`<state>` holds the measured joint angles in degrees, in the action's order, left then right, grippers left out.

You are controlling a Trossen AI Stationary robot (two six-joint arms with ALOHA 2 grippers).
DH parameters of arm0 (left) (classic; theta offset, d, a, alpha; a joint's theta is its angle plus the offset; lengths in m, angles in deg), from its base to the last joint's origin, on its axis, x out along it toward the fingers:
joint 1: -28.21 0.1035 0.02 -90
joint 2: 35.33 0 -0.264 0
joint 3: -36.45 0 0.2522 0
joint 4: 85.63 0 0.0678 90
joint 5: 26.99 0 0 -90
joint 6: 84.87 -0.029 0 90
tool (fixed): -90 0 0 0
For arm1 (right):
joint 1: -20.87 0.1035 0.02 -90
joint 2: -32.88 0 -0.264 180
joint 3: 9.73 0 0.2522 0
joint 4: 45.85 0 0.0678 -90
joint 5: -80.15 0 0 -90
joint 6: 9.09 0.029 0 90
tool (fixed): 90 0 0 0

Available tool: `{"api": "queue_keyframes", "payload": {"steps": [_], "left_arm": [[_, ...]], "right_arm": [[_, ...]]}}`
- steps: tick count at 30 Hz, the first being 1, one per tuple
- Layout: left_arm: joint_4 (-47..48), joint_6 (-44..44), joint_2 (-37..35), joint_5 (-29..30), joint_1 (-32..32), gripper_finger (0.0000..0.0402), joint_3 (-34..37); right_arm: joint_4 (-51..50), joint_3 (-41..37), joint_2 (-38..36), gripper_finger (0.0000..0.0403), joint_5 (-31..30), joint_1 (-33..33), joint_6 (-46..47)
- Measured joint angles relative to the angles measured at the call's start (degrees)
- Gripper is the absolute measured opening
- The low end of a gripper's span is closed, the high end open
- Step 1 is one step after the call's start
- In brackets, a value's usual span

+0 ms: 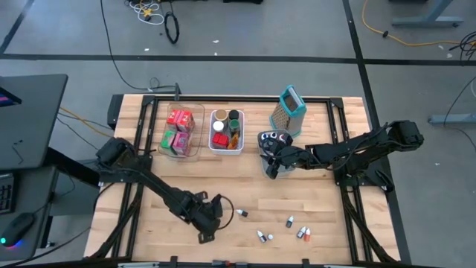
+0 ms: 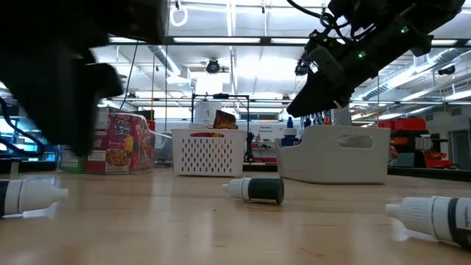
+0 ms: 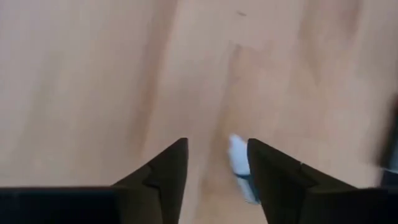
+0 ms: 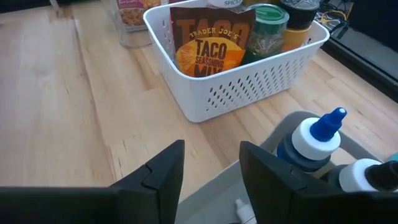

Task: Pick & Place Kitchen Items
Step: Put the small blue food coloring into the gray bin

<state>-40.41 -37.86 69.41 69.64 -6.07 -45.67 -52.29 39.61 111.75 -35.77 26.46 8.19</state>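
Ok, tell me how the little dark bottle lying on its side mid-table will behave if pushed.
The small dark bottle lies on its side on the smooth wooden table. Its round body suggests it would probably roll rather than slide. It looks small and plastic, so likely light and easily knocked away. Its tapered white cap may make it curve.

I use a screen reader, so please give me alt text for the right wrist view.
The right gripper hangs open and empty over a grey bin of small bottles. Beyond it on the wooden table stands a white bin holding a taco seasoning packet and jars.
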Motion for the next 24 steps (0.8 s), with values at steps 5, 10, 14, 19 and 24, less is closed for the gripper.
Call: {"api": "queue_keyframes", "payload": {"steps": [5,10,14,19,24], "left_arm": [[-2.4,3.8,0.5,-0.4,-3.6,0.0198,0.4],[-3.1,8.6,0.5,2.0,-5.5,0.0202,0.3],[-2.8,9.7,0.5,4.1,-5.7,0.0202,0.3],[-3.1,9.8,1.2,4.2,-5.6,0.0202,0.8],[-7.4,11.5,2.4,2.8,-5.6,0.0201,3.6]], "right_arm": [[-0.2,0.0,0.0,0.0164,0.0,0.0,0.0],[-0.2,0.0,0.0,0.0164,0.0,0.0,0.2],[-0.2,0.0,0.0,0.0164,0.0,0.0,0.2],[-0.3,0.0,0.0,0.0164,0.0,0.0,0.2],[-0.4,-0.1,0.0,0.0164,0.0,0.0,0.2]]}}
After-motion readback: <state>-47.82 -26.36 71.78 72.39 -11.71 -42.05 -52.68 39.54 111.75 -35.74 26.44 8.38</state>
